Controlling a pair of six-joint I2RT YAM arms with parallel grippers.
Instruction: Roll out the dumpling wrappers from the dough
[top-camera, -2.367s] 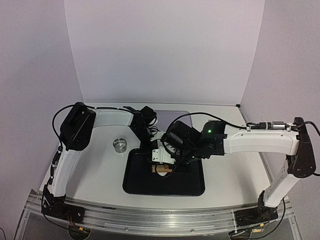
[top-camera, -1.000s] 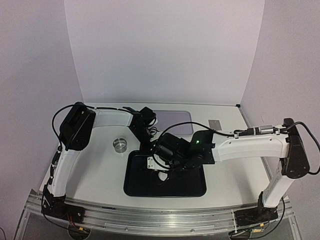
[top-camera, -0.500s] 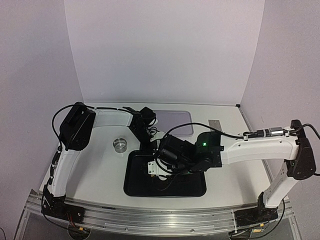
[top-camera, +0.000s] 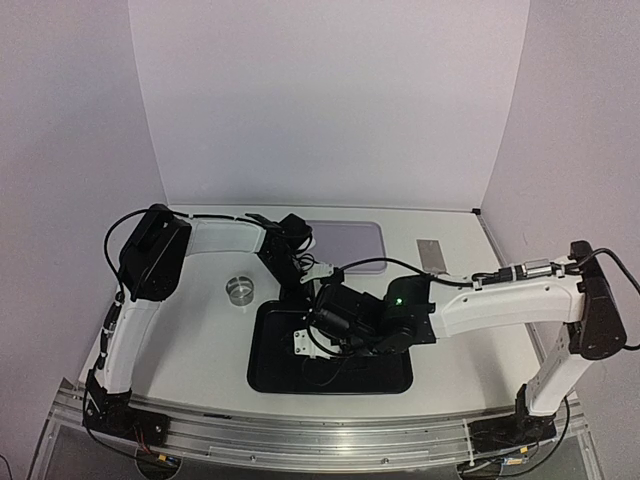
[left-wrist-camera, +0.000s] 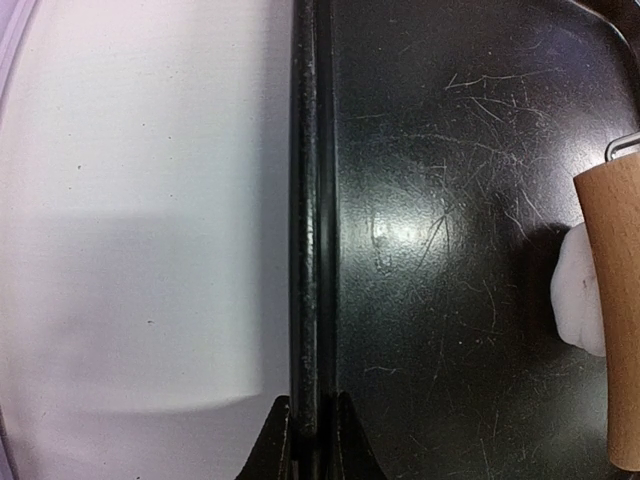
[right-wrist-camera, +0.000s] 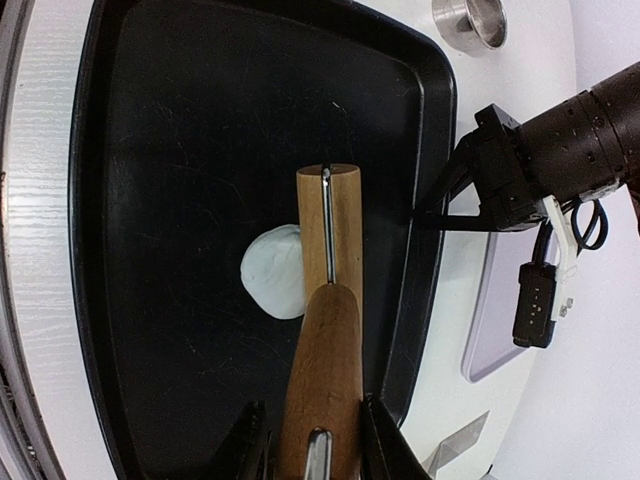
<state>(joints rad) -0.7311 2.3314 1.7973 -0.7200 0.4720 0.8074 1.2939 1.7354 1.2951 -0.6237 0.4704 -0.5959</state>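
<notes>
The left tool is pinched together on the far rim of the black tray, which sits on the white bench. The right tool is clamped on the handle of a wooden roller, whose barrel lies low over the middle of the tray with its head pointing left. A small, flattened lump of white dough lies on the tray floor at the near side of the barrel, its far edge tucked under it. A metal ring cutter stands on the bench just left of the tray's far left corner, and a pale purple mat lies beyond the tray.
</notes>
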